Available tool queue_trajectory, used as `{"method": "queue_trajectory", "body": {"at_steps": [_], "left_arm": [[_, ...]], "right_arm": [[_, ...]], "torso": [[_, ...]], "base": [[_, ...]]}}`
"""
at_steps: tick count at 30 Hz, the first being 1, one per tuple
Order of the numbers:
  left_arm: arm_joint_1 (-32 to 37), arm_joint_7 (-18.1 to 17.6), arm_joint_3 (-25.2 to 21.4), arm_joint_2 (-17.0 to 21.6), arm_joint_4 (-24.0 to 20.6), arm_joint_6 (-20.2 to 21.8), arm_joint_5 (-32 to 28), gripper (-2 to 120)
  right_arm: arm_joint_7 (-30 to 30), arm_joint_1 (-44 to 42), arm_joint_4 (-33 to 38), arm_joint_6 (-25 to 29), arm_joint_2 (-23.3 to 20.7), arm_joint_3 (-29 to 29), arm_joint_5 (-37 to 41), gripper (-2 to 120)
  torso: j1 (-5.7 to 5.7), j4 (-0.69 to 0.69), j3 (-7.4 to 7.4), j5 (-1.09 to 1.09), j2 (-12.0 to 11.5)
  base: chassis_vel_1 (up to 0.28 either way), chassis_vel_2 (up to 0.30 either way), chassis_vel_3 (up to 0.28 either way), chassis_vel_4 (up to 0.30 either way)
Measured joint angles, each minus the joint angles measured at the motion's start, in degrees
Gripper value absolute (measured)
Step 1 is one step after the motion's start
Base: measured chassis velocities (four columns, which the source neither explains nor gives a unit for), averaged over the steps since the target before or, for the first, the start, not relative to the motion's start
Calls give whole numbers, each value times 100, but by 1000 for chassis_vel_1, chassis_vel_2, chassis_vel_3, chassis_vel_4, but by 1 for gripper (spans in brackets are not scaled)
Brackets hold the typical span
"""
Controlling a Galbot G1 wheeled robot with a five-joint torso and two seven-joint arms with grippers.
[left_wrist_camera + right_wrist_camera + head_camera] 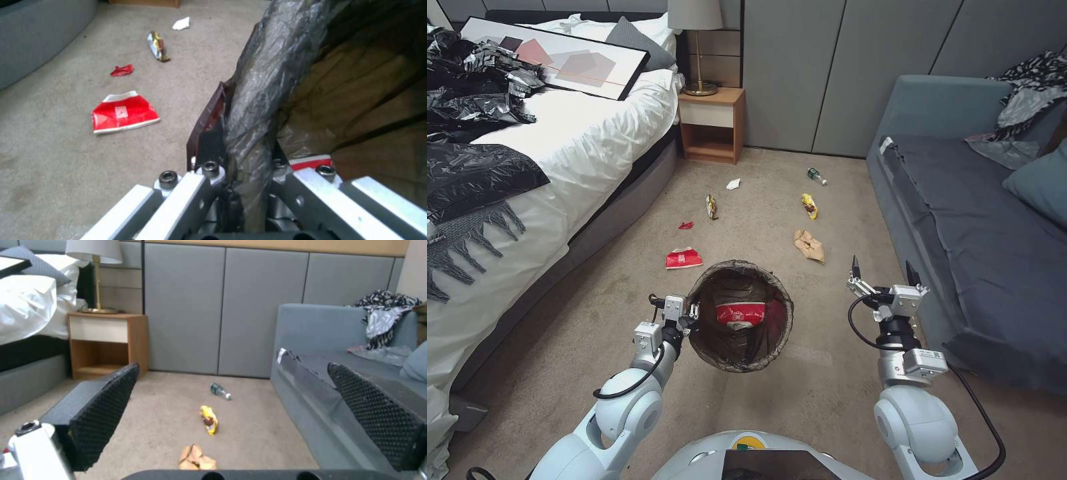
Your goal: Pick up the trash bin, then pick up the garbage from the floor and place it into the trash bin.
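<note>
Dark-lined trash bin [740, 317]; red cup [739, 313] inside

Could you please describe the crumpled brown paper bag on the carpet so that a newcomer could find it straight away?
Start at the blue-grey sofa on the robot's right and look down at the carpet beside its front edge. The brown paper bag lies there, just ahead of the open right gripper. It is the one plain tan, crumpled piece; the yellow wrapper and the bottle lie farther off.
</note>
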Motion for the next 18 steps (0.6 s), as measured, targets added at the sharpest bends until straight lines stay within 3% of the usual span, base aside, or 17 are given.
{"method": "queue_trajectory", "body": {"at_steps": [6,18], "left_arm": [[4,14,0,-4,1,-14,11,3],[-26,20,20,-29,41,-20,18,3]], "right_arm": [[2,5,3,-4,20,-3,-3,100],[9,24,6,-16,13,-9,-3,100]], "torso": [[0,0,0,1,0],[0,0,0,0,0]], "base": [[-92,81,99,-68],[-168,170,166,-173]]}}
